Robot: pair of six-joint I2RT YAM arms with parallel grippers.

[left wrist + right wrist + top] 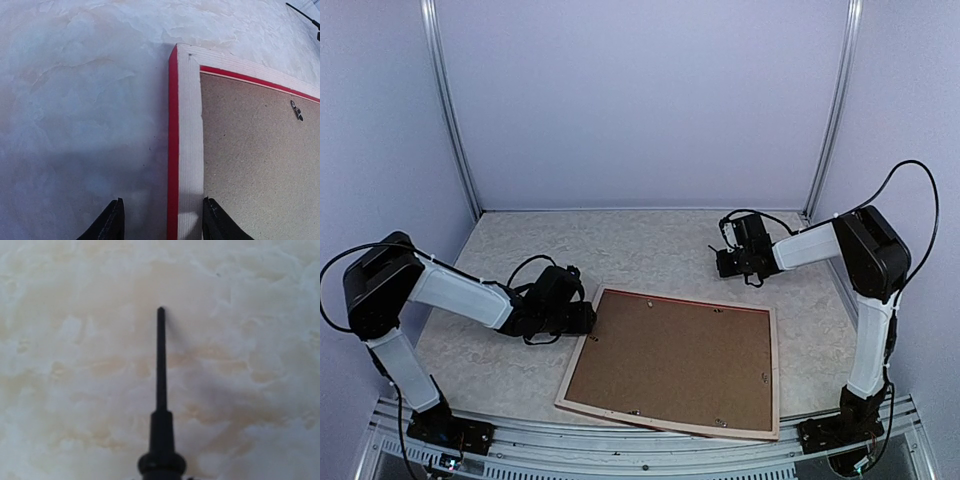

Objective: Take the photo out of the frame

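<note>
- Left wrist view: my left claw stands spread. Its two black fingers are apart, with one side rail of the frame between them.
- The finger on the claw's left hangs over the bare table, clear of the rail's red edge. The finger on its right sits at the inner edge of the pale wood, and I cannot tell whether it touches.
- Straight ahead of this claw the rail runs up to a corner of the frame. To the claw's right lies the brown backing board, with a small metal tab near its far rail.
- I see the frame lying back up on the table. The photo is hidden under the board, so I cannot see it.
- Top external view: my right claw hangs over the table beyond the frame's far rail, well apart from the left claw.
- Right wrist view: the right claw is pinched on a screwdriver. Only the tool's black shaft shows, pointing straight ahead of the claw over bare table. The claw's own fingers are outside this picture.
</note>
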